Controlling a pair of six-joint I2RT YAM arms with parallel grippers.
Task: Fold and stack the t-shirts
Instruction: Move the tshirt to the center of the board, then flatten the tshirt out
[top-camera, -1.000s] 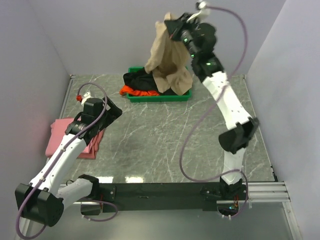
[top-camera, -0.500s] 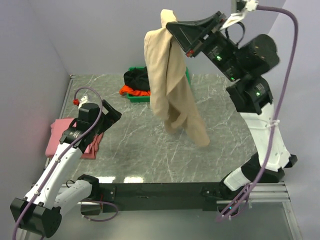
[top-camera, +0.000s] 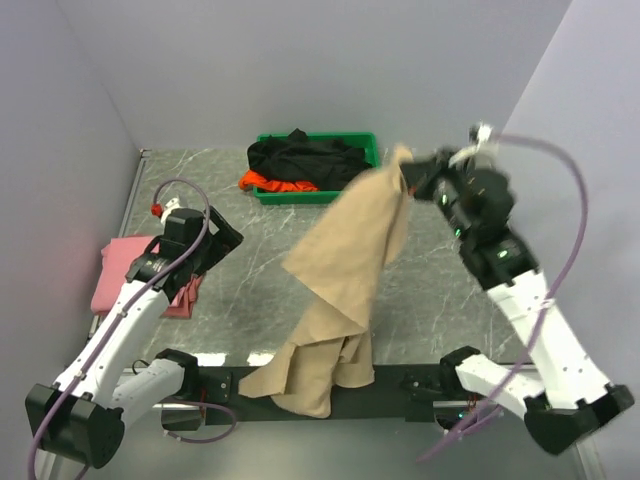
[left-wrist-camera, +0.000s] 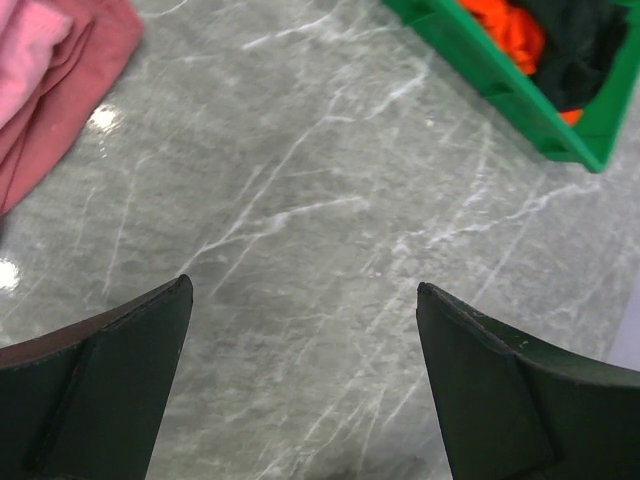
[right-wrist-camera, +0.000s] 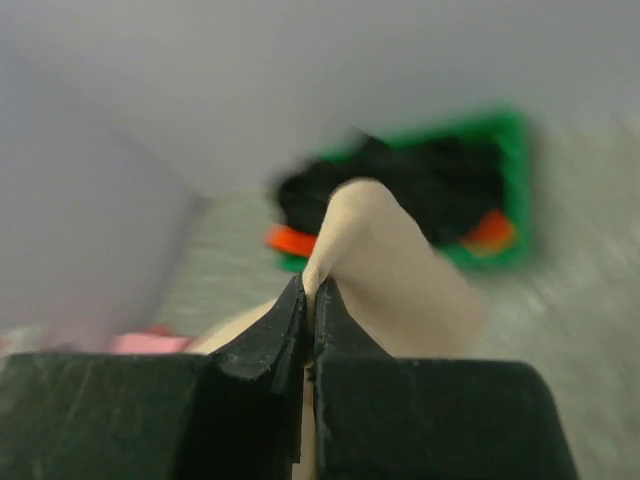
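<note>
My right gripper (top-camera: 408, 172) (right-wrist-camera: 311, 290) is shut on a pinch of the beige t-shirt (top-camera: 345, 265) (right-wrist-camera: 390, 255). The shirt hangs from it and trails down over the table's near edge onto the arm rail. A black t-shirt (top-camera: 305, 158) (left-wrist-camera: 585, 45) and an orange one (top-camera: 275, 184) (left-wrist-camera: 505, 25) lie bunched in the green tray (top-camera: 318, 195) (left-wrist-camera: 500, 85) at the back. The pink t-shirt (top-camera: 120, 270) (left-wrist-camera: 45, 70) lies folded at the table's left side. My left gripper (top-camera: 222, 240) (left-wrist-camera: 300, 345) hovers open just right of it, over bare tabletop, nothing between its fingers.
Grey walls close in the marble table (top-camera: 430, 270) on the left, back and right. The black rail (top-camera: 400, 380) with both arm bases runs along the near edge. A purple cable (top-camera: 570, 240) loops off the right arm.
The right arm has swung down and toward the near edge, dragging the beige shirt out of the air so its lower part now drapes over the front rail. The left arm barely moved.
</note>
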